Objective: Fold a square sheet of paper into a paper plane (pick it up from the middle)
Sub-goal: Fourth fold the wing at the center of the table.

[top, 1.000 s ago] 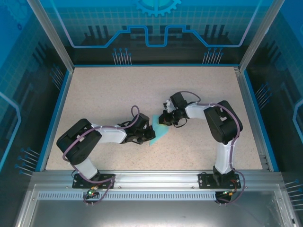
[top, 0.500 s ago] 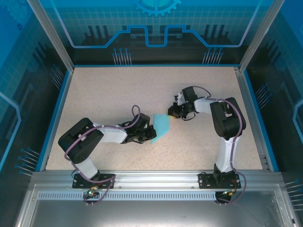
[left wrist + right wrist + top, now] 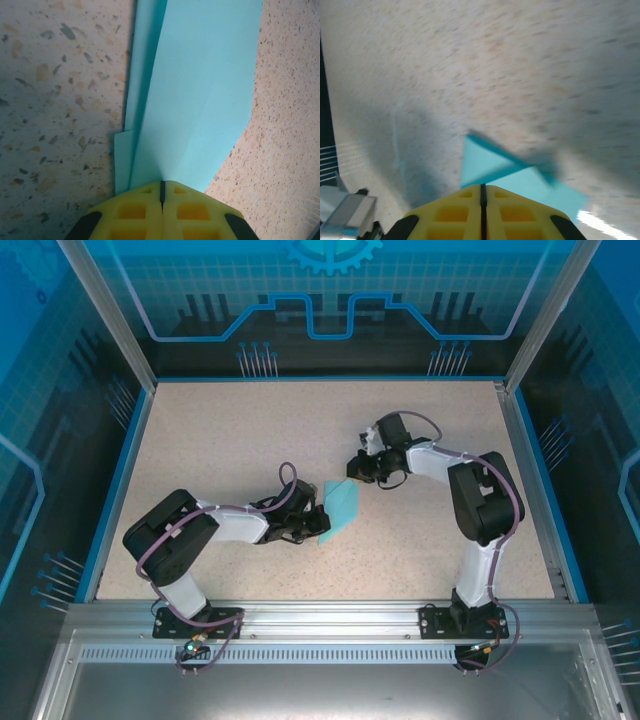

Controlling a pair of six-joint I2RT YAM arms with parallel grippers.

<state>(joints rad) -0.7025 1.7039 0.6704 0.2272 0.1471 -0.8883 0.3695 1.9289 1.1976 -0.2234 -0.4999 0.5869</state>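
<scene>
Progress: the sheet of paper (image 3: pixel 341 506) is no longer a flat square. In the left wrist view it (image 3: pixel 200 90) shows overlapping layers and a long crease, with a slanted edge on one side. It is judged part-folded. A pointed nose is evident but no wings are, so the later folds that would make a plane appear outstanding.

Location: the sheet sits at mid-worktop (image 3: pixel 230 440), between the two arms, and whether it lies flat or is lifted cannot be told.

Left gripper (image 3: pixel 308 524): the jaws are clamped together on the near edge of the sheet, which runs out from between the yellow fingers (image 3: pixel 145 210).

Right gripper (image 3: pixel 354 470): it sits just beside the sheet's far corner. In its own blurred view the jaws (image 3: pixel 482 189) are closed together, with a paper corner (image 3: pixel 487 161) just beyond them. It does not pinch that corner.
</scene>
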